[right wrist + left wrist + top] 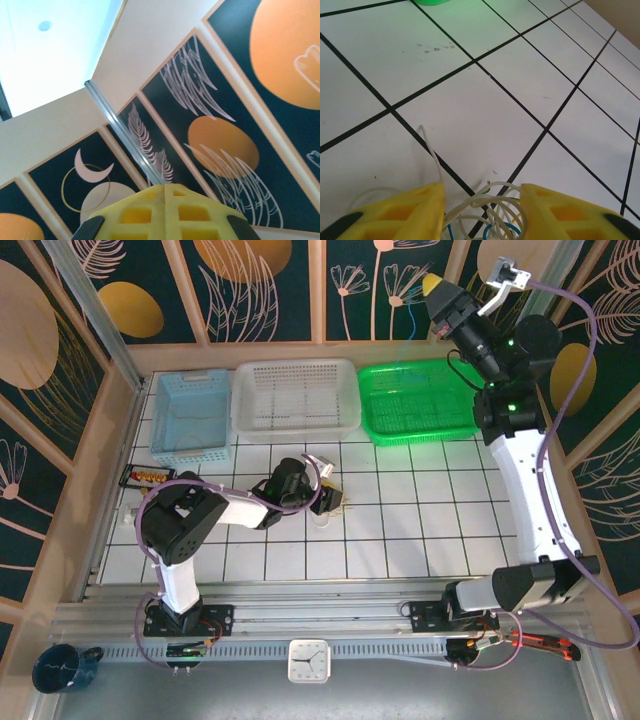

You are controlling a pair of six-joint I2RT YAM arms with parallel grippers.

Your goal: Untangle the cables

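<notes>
Cables [485, 212] are seen on the tiled table [420, 530], left of centre, looped between the parted, unclamped fingers of the left gripper [481, 190]. The right gripper [165, 187] is pressed shut, raised far right above the green basket [420, 433].

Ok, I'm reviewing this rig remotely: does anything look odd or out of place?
The right hand is shut and points up at the wall panels, away from the table. The cables lie in a tangled clump inside the open left hand.
</notes>
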